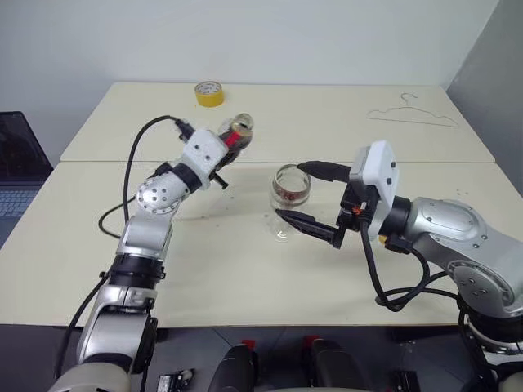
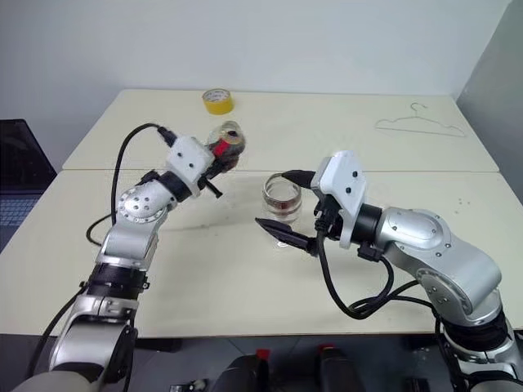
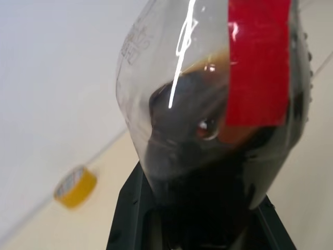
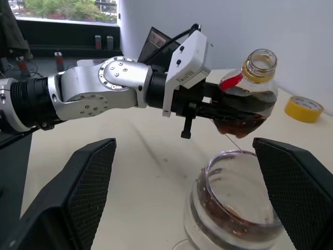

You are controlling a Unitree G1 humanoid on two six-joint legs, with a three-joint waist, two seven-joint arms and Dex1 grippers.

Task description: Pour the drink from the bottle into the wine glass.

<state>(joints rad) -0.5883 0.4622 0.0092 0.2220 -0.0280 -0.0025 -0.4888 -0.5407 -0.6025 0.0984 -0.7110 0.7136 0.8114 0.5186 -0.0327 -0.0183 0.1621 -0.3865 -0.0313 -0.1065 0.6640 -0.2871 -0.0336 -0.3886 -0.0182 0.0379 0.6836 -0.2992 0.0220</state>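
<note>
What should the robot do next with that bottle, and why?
Probably set it down upright on the table. The left end effector holds the uncapped bottle nearly upright beside the wine glass, which already holds dark drink. The open right end effector brackets the glass.

Hidden and cut-off parts around the pour

In the left wrist view the bottle (image 3: pixel 208 104) is running off the top edge, and its dark drink (image 3: pixel 192 135) is covering the left hand's (image 1: pixel 230 145) fingers behind it. In the right wrist view the wine glass (image 4: pixel 234 208) is being cut off at the bottom edge, losing its stem and foot. A laptop (image 1: pixel 16 175) is being cropped by the head view's left edge.
</note>
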